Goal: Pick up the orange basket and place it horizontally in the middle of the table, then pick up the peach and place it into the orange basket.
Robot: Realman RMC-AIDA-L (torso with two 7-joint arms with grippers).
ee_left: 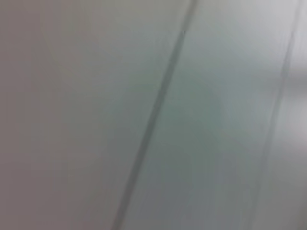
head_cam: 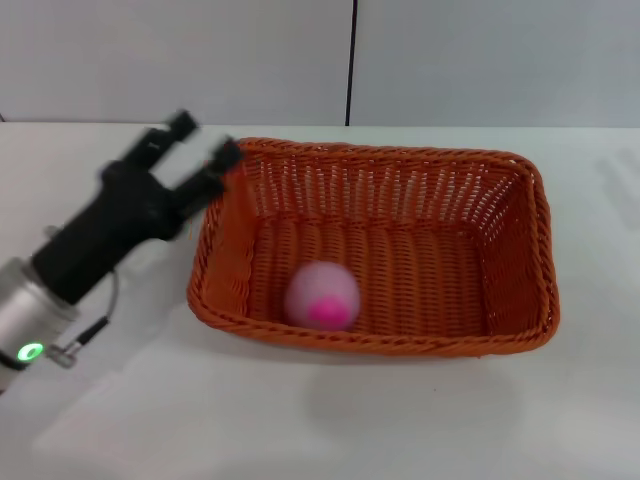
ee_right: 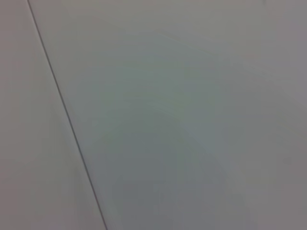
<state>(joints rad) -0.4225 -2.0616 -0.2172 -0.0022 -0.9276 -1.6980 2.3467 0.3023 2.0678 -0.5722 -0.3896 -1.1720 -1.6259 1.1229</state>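
The orange basket (head_cam: 380,245) lies lengthwise across the middle of the white table (head_cam: 300,420) in the head view. The pink peach (head_cam: 321,295) rests on the basket's floor near its front left corner. My left gripper (head_cam: 205,140) hovers open just beside the basket's left rim, with nothing between its black fingers. The right gripper is out of view. Both wrist views show only plain grey wall panels with a dark seam.
A pale wall with a vertical dark seam (head_cam: 351,60) rises behind the table's far edge. The left arm (head_cam: 90,250) slants in from the lower left.
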